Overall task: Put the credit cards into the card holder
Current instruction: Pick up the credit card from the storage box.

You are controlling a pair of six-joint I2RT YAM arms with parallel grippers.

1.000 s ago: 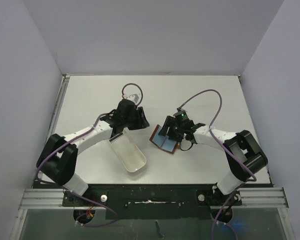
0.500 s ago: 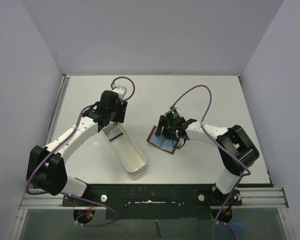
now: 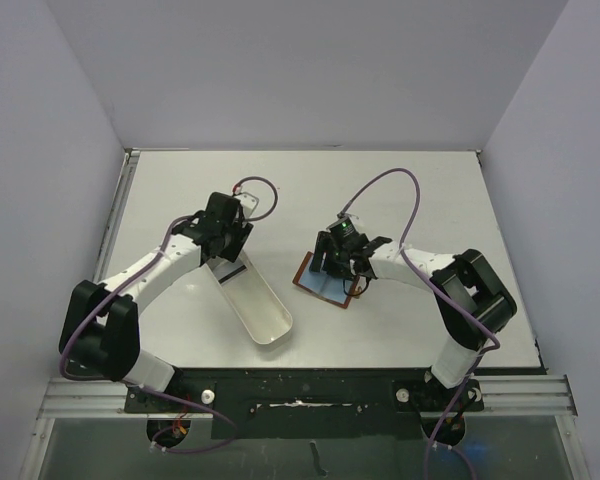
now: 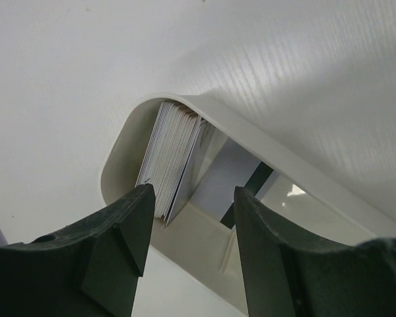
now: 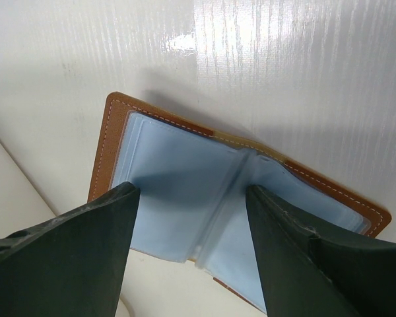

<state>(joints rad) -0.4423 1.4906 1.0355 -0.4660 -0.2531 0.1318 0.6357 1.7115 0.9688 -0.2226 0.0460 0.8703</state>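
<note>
Though hidden overhead, stacked cards [image 4: 171,155] fill tray [image 4: 116,148] end.

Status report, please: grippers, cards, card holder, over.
Left gripper open over credit cards standing in white tray. Right gripper open over card holder lying open. Nothing held, no obstruction.

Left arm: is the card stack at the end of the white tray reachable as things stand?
Probably yes. The left end effector hangs open above the upright stack of thin pale plastic cards, nothing between; the white oblong plastic tray wall crowds one finger.
</note>
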